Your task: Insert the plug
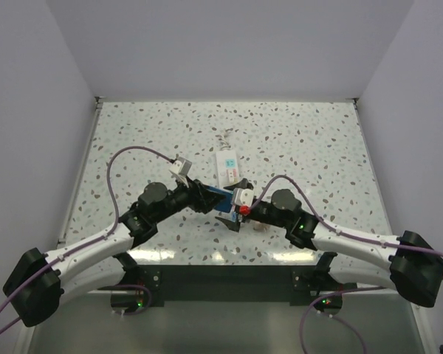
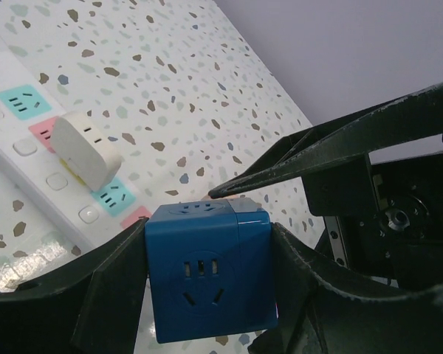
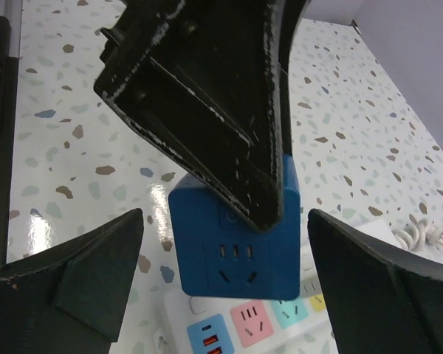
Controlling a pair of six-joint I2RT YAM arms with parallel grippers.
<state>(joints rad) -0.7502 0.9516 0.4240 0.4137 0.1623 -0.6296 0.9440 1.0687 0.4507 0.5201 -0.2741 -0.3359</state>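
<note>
From above, the left gripper [image 1: 218,198] clamps the blue plug cube [image 1: 223,192] by the power strip's [image 1: 227,166] near end. Its wrist view shows fingers [image 2: 111,295] pressing both cube sides; the right wrist view shows the right gripper [image 3: 225,221] spread wide.

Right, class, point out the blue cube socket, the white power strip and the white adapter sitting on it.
blue cube socket [image 2: 207,276]: left wrist view, its front face with the outlets.
white power strip [image 1: 227,168]: top view, middle of its body.
white adapter [image 2: 85,147]: left wrist view, its slotted side face.
</note>
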